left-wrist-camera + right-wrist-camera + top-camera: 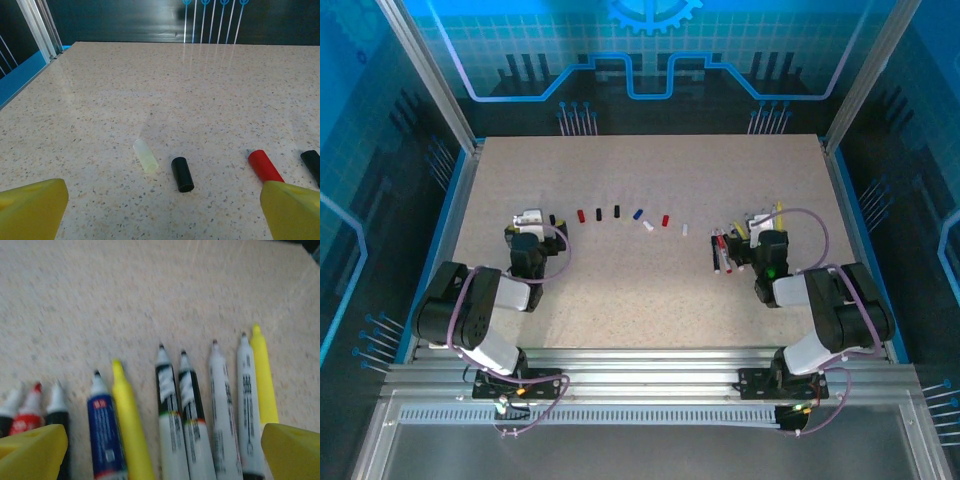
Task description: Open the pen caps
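The pen caps lie loose in a row across the table's middle, from a black cap [552, 219] through a red cap [581, 216] and a blue cap [638, 214] to a white cap [685, 229]. My left gripper [528, 217] is open at the row's left end. In its wrist view a pale translucent cap [145, 155], a black cap [182, 174] and a red cap [265, 166] lie ahead of the empty open left gripper [162, 220]. My right gripper [757, 220] is open over the uncapped pens [725, 250]; the right gripper [162, 455] holds nothing.
Several bare-tipped pens lie side by side under the right wrist: a blue pen [105, 435], a yellow pen [129, 420] and white pens [222, 415]. A metal frame rail [450, 200] borders the table's left side.
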